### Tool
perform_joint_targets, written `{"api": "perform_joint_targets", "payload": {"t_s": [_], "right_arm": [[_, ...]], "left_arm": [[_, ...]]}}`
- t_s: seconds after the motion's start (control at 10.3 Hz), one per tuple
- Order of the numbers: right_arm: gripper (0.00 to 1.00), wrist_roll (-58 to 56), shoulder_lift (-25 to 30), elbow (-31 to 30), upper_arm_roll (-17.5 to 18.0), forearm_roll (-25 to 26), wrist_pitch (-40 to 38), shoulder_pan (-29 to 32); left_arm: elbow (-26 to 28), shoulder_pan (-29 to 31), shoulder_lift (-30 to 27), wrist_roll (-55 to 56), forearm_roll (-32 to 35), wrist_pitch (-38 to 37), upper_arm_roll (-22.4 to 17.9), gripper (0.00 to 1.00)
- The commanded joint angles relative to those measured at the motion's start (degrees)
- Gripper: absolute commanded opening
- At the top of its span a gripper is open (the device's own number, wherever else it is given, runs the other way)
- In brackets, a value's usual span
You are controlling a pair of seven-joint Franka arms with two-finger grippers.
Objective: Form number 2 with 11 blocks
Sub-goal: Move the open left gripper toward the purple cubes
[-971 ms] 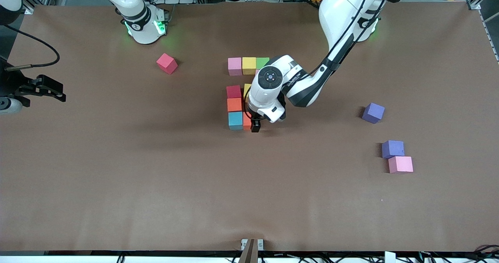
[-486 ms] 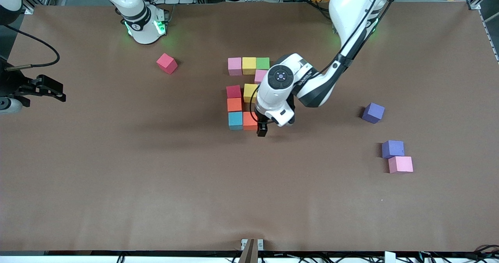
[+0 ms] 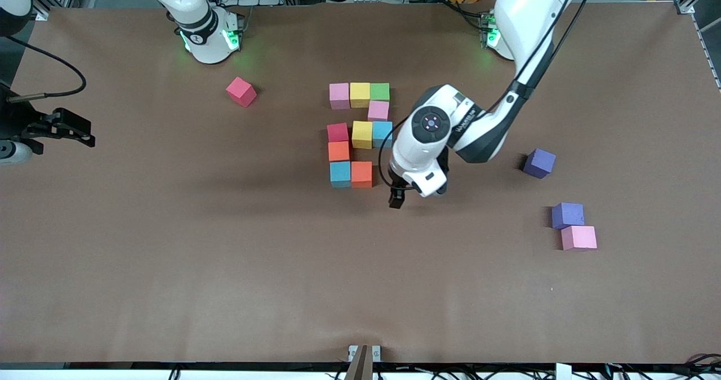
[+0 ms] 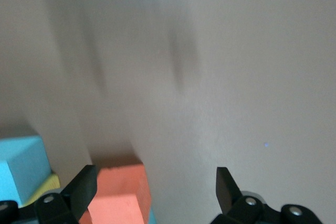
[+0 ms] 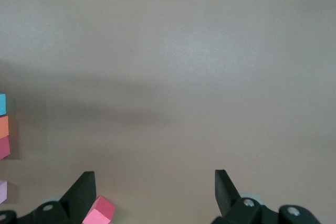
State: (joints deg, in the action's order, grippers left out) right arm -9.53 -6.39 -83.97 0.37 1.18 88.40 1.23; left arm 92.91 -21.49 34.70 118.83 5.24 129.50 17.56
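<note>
My right gripper (image 3: 84,135) waits parked at its own table edge, jaws wide and empty, with one loose red cube (image 3: 241,91) near its base. The number 2 (image 3: 360,135) sits mid-table with ten cubes down; only the bottom row's last cell beside the orange cube (image 3: 361,174) is bare. My left gripper (image 3: 396,199) hangs just off that corner, spread wide, holding nothing (a low swing here could nudge orange askew). The purple cube (image 3: 539,162) looks the likely last piece.
</note>
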Motion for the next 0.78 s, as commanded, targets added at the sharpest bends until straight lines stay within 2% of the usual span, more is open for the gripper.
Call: {"api": "perform_joint_targets", "payload": {"t_s": [0.0,0.29,0.68], "right_arm": [[1.0,0.04,0.41,-0.41,0.07,-0.57,-0.78,0.18],[1.0,0.13,0.41,-1.11,0.07,-0.57,-0.69,0.09],[1.0,0.04,0.41,-1.28,0.07,-0.57,-0.69,0.18]], "left_arm": [[1.13,3.37,-3.32,-8.05,-0.14,-4.76,0.11,1.0],[1.22,8.02,-5.61,-20.61,-0.14,-10.04,0.19,1.0],[2.36,12.33,-7.27,-36.69,2.04,-11.81,0.02,1.0]]}}
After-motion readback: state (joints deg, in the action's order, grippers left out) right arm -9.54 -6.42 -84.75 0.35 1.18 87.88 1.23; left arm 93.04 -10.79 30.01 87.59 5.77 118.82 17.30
